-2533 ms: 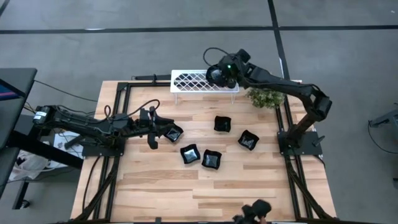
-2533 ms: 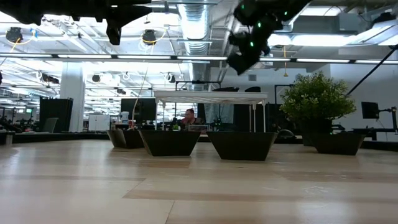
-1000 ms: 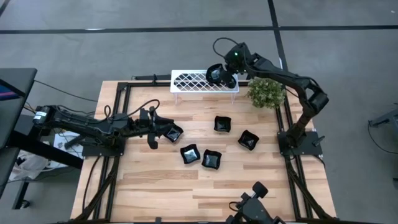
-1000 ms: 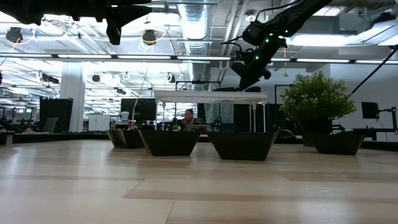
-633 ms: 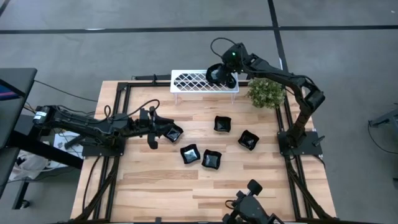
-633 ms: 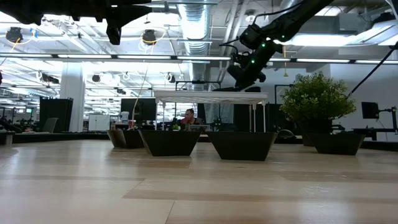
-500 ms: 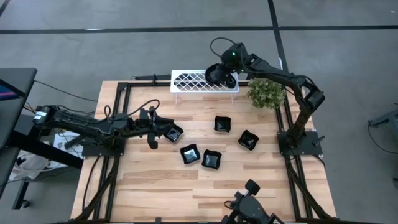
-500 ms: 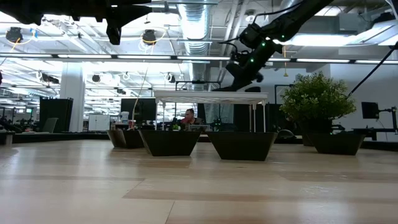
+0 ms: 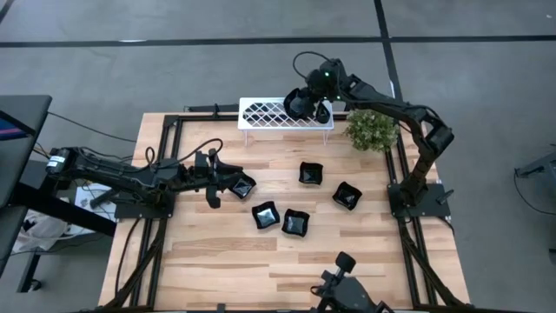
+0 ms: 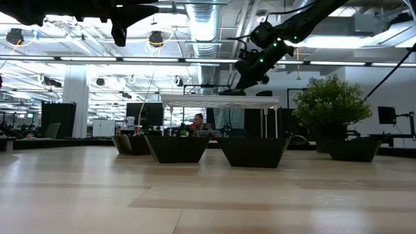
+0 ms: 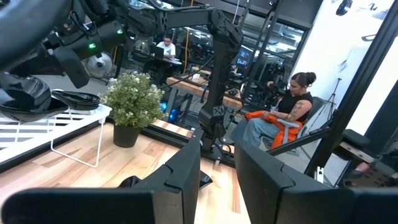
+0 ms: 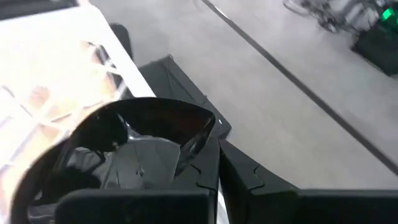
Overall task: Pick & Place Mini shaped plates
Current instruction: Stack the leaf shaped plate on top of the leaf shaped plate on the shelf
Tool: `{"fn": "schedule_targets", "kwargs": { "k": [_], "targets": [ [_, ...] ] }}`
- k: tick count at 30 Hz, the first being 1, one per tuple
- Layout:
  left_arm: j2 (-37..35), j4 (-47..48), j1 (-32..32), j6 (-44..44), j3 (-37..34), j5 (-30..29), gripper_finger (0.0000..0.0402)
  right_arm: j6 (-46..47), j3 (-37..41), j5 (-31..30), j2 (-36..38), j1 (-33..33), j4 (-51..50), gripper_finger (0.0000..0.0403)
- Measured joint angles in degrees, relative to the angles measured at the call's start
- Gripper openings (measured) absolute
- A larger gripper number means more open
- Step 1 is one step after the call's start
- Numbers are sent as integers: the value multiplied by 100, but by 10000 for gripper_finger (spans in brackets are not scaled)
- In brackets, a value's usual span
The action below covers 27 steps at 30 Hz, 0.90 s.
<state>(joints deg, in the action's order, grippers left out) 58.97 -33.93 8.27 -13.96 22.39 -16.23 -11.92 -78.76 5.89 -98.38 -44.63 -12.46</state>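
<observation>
Five mini shaped plates, small glossy black dishes, rest on the wooden table: one [image 9: 243,185] just right of my left gripper [image 9: 224,181], two [image 9: 265,214] [image 9: 295,223] at the centre, two [image 9: 311,173] [image 9: 347,195] further right. My left gripper [image 11: 217,177] stands open above the table, pointing level, with nothing between its fingers. My right gripper [image 9: 302,104] is shut on another black plate [image 12: 124,143] over the right end of the white lattice rack [image 9: 269,113] at the far edge. My right gripper pinches the plate by its rim [image 12: 205,134] between its two fingers, slanting down from the table's right side. The plate [image 10: 234,91] sits right at the rack's top. Whether it touches the rack, I cannot tell.
A green potted plant [image 9: 371,130] stands right of the rack, close beside the right arm. A dark device [image 9: 343,283] pokes in at the table's near edge. People sit in the room beyond the table [image 11: 292,106]. The near half of the table is bare wood [image 9: 226,261].
My right gripper has tipped further downward over the rack's right end and shifted slightly toward the table's left, and has closed on the plate, which now sits lower, at the rack's top. The dark device at the near edge has moved a little to the left.
</observation>
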Motion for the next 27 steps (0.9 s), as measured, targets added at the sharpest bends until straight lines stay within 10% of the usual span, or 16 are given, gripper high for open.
{"fn": "schedule_targets", "kwargs": {
  "k": [14,21,27],
  "targets": [
    [-1,-6,-1,0,0,0,102,-20,-202,-92,15,183,135,3],
    [-1,-9,0,-1,0,0,102,-104,-306,1470,17,409,83,3],
    [-1,-23,-1,-1,0,0,102,-402,-308,1479,17,873,-517,1]
  ]
}}
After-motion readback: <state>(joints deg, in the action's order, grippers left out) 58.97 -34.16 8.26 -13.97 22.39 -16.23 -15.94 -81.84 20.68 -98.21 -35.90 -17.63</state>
